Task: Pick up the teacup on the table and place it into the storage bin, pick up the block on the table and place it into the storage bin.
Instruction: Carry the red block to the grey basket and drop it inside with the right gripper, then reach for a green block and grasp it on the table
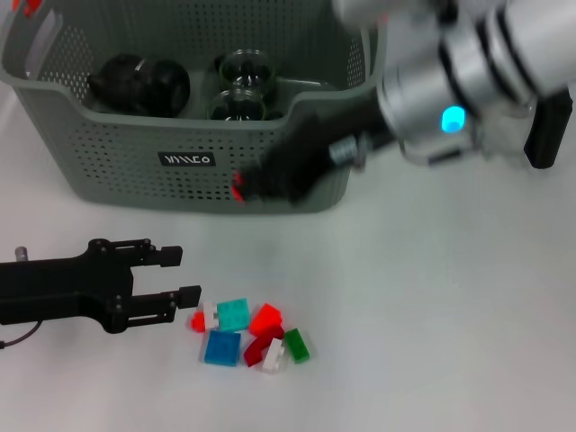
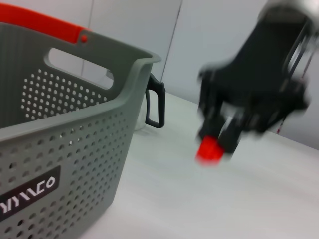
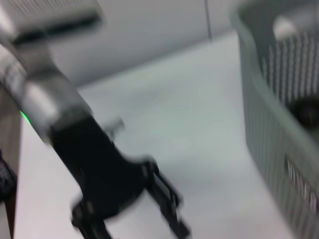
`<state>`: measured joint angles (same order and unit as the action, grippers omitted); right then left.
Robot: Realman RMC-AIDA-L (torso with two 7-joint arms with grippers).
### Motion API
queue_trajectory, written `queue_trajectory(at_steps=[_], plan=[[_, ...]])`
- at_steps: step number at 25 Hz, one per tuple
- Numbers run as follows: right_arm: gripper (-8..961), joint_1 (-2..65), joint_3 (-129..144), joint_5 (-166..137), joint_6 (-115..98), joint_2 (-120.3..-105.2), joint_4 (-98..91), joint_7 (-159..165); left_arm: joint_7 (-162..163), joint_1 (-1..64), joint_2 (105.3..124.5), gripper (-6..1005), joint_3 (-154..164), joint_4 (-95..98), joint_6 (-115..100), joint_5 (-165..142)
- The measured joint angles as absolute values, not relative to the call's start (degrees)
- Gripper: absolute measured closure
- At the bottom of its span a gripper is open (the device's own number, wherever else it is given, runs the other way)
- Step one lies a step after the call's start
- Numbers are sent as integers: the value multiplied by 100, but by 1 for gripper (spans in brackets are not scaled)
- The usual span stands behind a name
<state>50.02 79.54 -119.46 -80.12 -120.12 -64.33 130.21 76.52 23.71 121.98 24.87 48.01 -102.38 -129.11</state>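
The right hand (image 1: pixel 247 186) hangs in front of the storage bin's (image 1: pixel 117 153) front wall, closed on a red block (image 1: pixel 238 187). The left hand (image 1: pixel 184 275) rests with fingers parted near the desk's front edge, just beside a cluster of loose blocks (image 1: pixel 247 333). Glass teacups (image 1: pixel 245 83) sit inside the bin.

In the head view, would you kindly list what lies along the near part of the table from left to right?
Left tool, open → teal block → red block → green block.
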Motion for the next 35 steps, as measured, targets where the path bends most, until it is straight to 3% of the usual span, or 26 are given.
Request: queue_trajectory(at_steps=[10, 20, 31, 35], plan=[[828, 6117, 6284, -12801, -7503, -11947, -6476, 12931, 7639, 2399, 12194, 338, 2439, 4809, -10259, -12911], [833, 6517, 6294, -13737, -6391, -11942, -5531, 12971, 7637, 2409, 12190, 338, 2445, 4798, -10275, -12904], [457, 6373, 6288, -13963, -6227, -11989, -5579, 12926, 7638, 2452, 12181, 338, 2443, 4796, -10268, -12907], [367, 6054, 6297, -13471, -6594, -11995, -6022, 12775, 7637, 2453, 12182, 338, 2447, 4792, -10237, -12899]])
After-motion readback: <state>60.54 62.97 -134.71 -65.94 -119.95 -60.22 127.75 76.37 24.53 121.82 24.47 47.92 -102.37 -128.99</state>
